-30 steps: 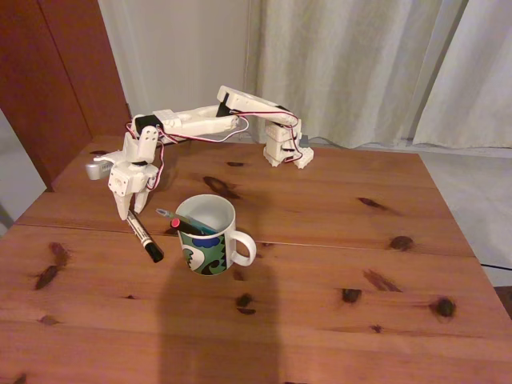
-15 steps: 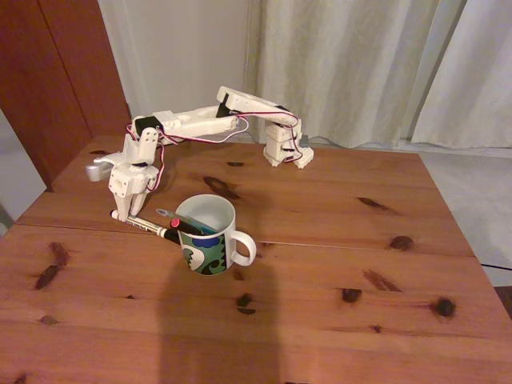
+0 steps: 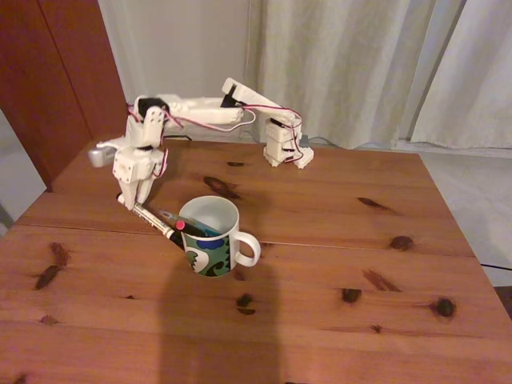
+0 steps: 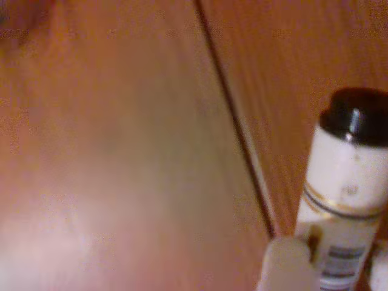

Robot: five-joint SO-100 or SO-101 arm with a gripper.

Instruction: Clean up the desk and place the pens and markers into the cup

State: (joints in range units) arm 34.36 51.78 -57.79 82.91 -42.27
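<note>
Looking at the fixed view, you have the gripper (image 3: 131, 201) clamped on the white marker (image 3: 151, 218), which slants down to the right with its black cap at the left side of the cup (image 3: 211, 236). That cup stands on the desk (image 3: 336, 232), near the seam, with a red-ended pen (image 3: 182, 226) and a teal pen (image 3: 202, 230) leaning inside it. Your wrist view shows the marker (image 4: 345, 200) and its black rear end above the blurred wood and the seam.
</note>
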